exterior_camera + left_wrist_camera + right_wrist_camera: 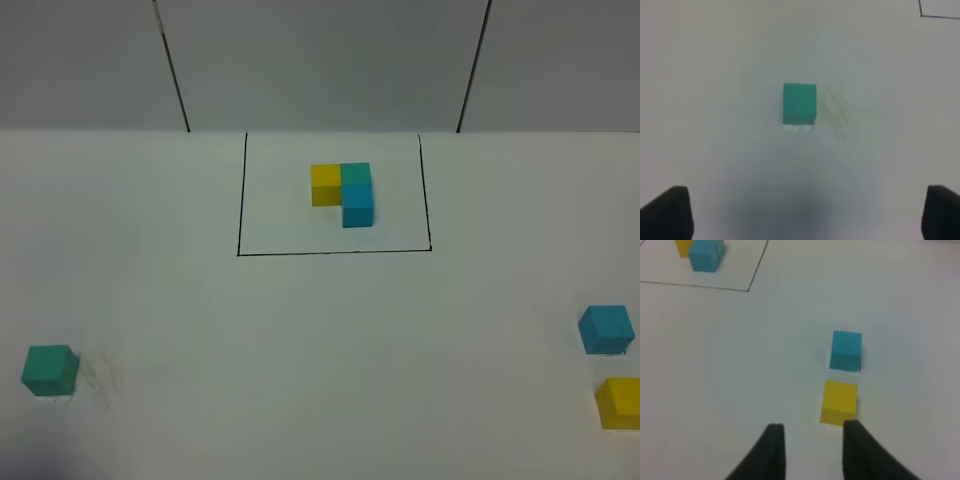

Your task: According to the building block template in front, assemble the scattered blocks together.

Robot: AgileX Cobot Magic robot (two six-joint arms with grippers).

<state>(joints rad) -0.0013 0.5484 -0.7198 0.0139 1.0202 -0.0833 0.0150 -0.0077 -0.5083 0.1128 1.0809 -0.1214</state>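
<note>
The building block template is an L of yellow, teal-green and sky-blue cubes inside a black-line rectangle at the back centre; part of it also shows in the right wrist view. The teal-green block lies alone at the front left. In the left wrist view it sits ahead of my left gripper, whose fingers stand wide open and empty. At the right edge lie the sky-blue block and the yellow block. My right gripper hovers high above the table, well short of the yellow block, fingers drawn close, holding nothing; the sky-blue block lies beyond.
The white table carries only the blocks and the black frame line. Faint scuff marks lie beside the teal-green block. A grey panelled wall rises behind the table. Neither arm shows in the exterior high view.
</note>
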